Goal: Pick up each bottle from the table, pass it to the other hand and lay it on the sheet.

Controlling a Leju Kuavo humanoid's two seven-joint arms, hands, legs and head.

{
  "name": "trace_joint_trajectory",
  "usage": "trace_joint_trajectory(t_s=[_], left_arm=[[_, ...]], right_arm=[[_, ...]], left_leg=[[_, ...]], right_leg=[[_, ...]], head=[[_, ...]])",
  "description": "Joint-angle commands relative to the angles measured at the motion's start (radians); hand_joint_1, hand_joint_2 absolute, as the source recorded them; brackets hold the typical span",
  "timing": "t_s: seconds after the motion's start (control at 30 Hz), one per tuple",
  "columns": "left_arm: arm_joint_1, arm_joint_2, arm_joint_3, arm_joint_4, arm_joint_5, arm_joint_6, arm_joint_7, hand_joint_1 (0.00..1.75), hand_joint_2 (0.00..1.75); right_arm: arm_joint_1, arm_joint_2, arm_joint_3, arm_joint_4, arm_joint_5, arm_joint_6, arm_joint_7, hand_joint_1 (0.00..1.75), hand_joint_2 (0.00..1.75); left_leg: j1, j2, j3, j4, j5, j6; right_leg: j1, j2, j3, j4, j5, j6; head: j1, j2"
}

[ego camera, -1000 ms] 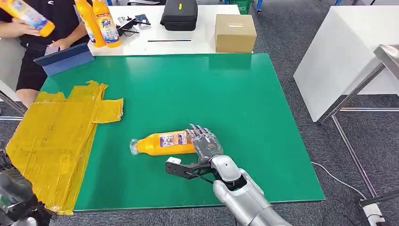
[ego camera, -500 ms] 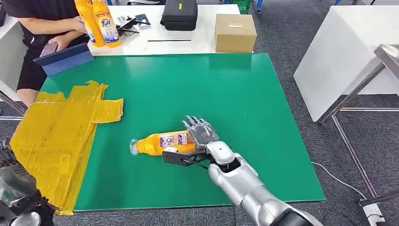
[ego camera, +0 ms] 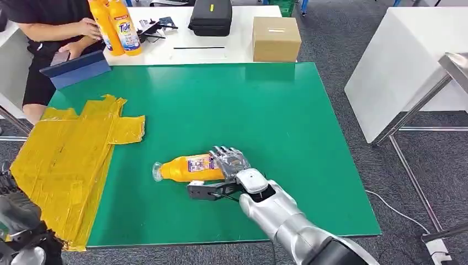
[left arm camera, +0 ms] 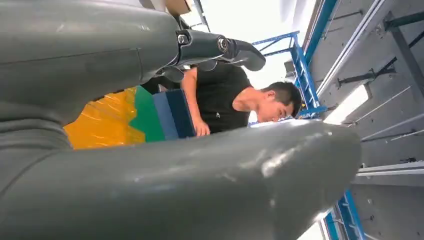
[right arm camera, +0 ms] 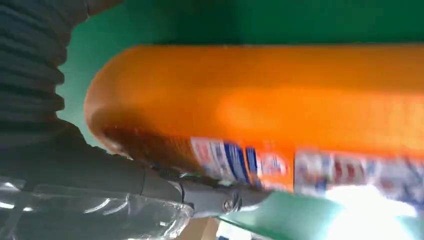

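Note:
An orange bottle [ego camera: 190,168] with a clear cap lies on its side on the green table [ego camera: 276,110], cap pointing toward the yellow sheet [ego camera: 60,160]. My right hand [ego camera: 229,165] lies over the bottle's base end, fingers draped across the top and thumb above the bottle, not closed around it. The right wrist view has the orange bottle [right arm camera: 280,105] close up, with the thumb just beside its label. My left hand [left arm camera: 200,175] is held up well above the table, by the sheet's near corner, fingers apart, holding nothing; the left arm [ego camera: 19,232] is at the table's near left edge.
Two more orange bottles [ego camera: 117,25] stand on the white table [ego camera: 232,49] beyond, with a person [ego camera: 49,33] touching them. A blue folder [ego camera: 77,67], a black case [ego camera: 210,16] and a cardboard box [ego camera: 276,37] sit there too. A white bench [ego camera: 403,61] stands to the right.
My right hand has slid forward and left over the bottle's base; the bottle has not moved. The person has set down the bottle that was raised in one hand.

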State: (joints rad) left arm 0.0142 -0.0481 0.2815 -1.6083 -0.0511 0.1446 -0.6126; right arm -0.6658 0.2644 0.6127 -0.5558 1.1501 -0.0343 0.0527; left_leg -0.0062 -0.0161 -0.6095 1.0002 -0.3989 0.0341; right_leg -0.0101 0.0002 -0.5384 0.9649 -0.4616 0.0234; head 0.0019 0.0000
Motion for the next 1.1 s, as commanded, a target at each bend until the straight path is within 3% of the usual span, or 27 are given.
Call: trace_joint_trajectory(t_s=[0.03,0.07,0.1,0.13,1.1], left_arm=[[-0.053,0.041,-0.012,0.116,0.015,0.003,-0.048,0.0,0.0],[-0.055,0.043,-0.015,0.119,0.019,0.005,-0.049,0.0,0.0],[-0.055,0.045,-0.016,0.121,0.023,0.007,-0.05,0.0,0.0],[-0.052,0.046,-0.015,0.119,0.026,0.009,-0.051,0.0,0.0],[-0.102,0.072,-0.051,0.205,0.085,-0.041,-0.025,0.0,0.0]], right_arm=[[-0.061,-0.002,0.081,0.159,-0.007,0.042,0.008,0.0,1.75],[-0.058,-0.004,0.082,0.162,-0.01,0.048,0.013,0.16,1.75],[-0.054,-0.008,0.088,0.168,-0.008,0.053,0.016,1.41,1.75],[-0.05,-0.012,0.089,0.171,-0.009,0.055,0.018,1.75,1.75],[-0.019,-0.055,0.055,0.073,-0.036,0.009,0.051,1.75,1.75]], left_leg=[[0.0,0.0,0.003,-0.001,0.0,-0.002],[0.0,0.0,0.002,-0.001,0.0,-0.002],[0.0,0.0,0.003,-0.001,0.0,-0.002],[0.0,-0.001,0.003,-0.001,0.0,-0.002],[0.0,-0.002,0.009,-0.001,0.0,-0.002]], right_leg=[[0.0,-0.001,0.003,-0.001,-0.001,-0.001],[0.0,-0.001,0.002,-0.001,0.0,-0.001],[0.0,-0.001,0.003,-0.001,-0.001,-0.001],[0.0,-0.002,0.003,-0.001,0.0,-0.001],[-0.001,-0.003,-0.001,-0.002,-0.001,-0.001]], head=[[0.0,0.0],[0.0,0.0],[0.0,0.0],[0.0,0.0],[0.0,0.0]])
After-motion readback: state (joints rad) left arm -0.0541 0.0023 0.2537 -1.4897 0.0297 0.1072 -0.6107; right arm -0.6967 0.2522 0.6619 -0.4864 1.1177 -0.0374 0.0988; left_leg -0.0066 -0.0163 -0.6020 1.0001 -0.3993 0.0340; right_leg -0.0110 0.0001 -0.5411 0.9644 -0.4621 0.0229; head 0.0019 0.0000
